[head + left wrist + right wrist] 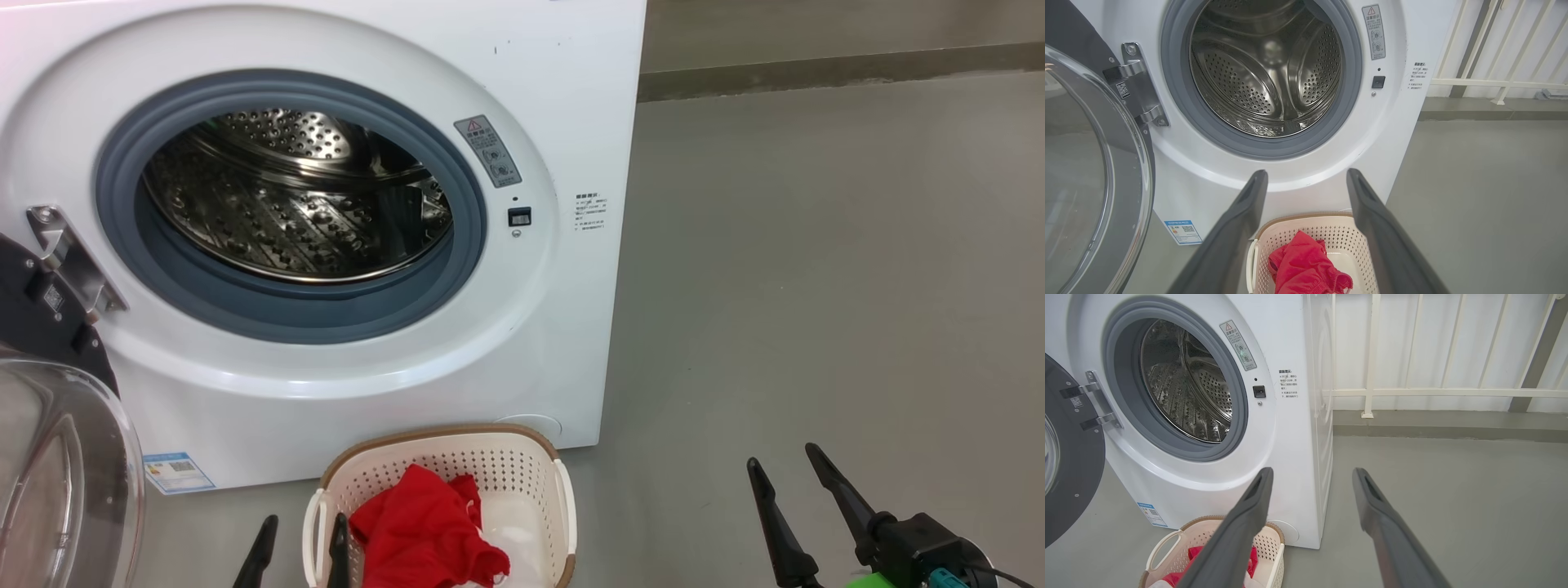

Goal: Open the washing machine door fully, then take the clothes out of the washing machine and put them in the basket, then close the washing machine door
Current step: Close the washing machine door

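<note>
- One large round washing machine door (57,457) stands swung wide open at the far left of the head view. Its clear glass bowl bulges forward, and its black rim hangs from a metal hinge (69,257).
- Next to it is the white washing machine (571,98). A grey rubber ring (277,314) circles the mouth of its perforated steel drum (302,204), whose shining metal shows through the opening.
- Low on the machine's front, near the floor, sits a small blue label (178,472).
- At the bottom edge rises the left gripper (304,520), with its two dark fingers spread apart and gripping nothing. One finger lies just left of the basket and the other overlaps its left handle.
- A cream basket (441,430) with a brown rim stands on the grey floor (816,286), just in front of the machine and below the drum opening.
- Inside the basket lie the clothes (420,527), a bright red heap toward its left side with a patch of white beside it.
- Well to the right of the basket, over bare floor, is the right gripper (781,457). Its fingers are also spread wide and hold nothing.
- Farthest right, the right wrist view shows a white railing (1433,392) running along the wall beyond the machine.
</note>
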Available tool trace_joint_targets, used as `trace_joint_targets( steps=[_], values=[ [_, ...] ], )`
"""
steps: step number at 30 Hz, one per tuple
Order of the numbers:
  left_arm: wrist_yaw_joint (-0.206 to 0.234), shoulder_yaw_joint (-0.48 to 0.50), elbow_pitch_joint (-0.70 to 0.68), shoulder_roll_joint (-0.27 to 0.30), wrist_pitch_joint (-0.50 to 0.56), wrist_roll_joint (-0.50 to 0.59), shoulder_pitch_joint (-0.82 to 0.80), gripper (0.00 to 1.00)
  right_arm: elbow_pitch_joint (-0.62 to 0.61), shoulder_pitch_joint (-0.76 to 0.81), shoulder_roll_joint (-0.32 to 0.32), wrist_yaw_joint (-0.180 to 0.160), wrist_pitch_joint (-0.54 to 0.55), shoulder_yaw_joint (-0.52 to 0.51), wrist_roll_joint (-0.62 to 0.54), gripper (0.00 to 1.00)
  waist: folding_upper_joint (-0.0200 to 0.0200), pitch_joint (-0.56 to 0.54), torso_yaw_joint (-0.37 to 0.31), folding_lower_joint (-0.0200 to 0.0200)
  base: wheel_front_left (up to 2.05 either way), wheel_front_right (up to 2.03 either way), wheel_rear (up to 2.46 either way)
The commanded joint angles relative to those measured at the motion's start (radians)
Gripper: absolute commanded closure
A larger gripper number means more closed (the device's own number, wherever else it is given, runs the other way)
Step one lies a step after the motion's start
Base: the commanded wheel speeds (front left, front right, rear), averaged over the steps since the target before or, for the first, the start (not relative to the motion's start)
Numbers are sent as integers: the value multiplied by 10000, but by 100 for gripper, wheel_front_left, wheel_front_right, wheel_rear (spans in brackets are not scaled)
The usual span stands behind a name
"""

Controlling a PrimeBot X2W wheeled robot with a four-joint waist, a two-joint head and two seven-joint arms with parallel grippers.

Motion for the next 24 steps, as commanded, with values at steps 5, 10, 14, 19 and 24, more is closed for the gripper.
trace_joint_targets(
  steps=[5, 10, 14, 19, 24],
  values=[
    [115, 266, -302, 102, 8, -100, -206, 0, -198, -155, -93, 48, -65, 238, -54, 0, 0, -2, -4, 0, 0, 0, 0],
    [144, 230, -301, 95, 14, -134, -225, 0, -231, -136, -93, 48, -65, 214, -60, 0, 0, 15, 41, 0, 0, 0, 0],
    [172, 200, -283, 110, 13, -132, -238, 0, -237, -113, -93, 48, -65, 196, -62, 0, 0, 7, 86, 0, 0, 0, 0],
    [181, 136, -278, 138, 46, -132, -231, 0, -227, -132, -93, 48, -65, 182, -54, 0, 0, -19, 110, 0, -2, 2, 0],
    [199, 66, -257, 142, 24, -125, -240, 0, -243, -136, -93, 48, -65, 180, -59, 0, 0, -29, 106, 0, -53, 53, 0]
  ],
)
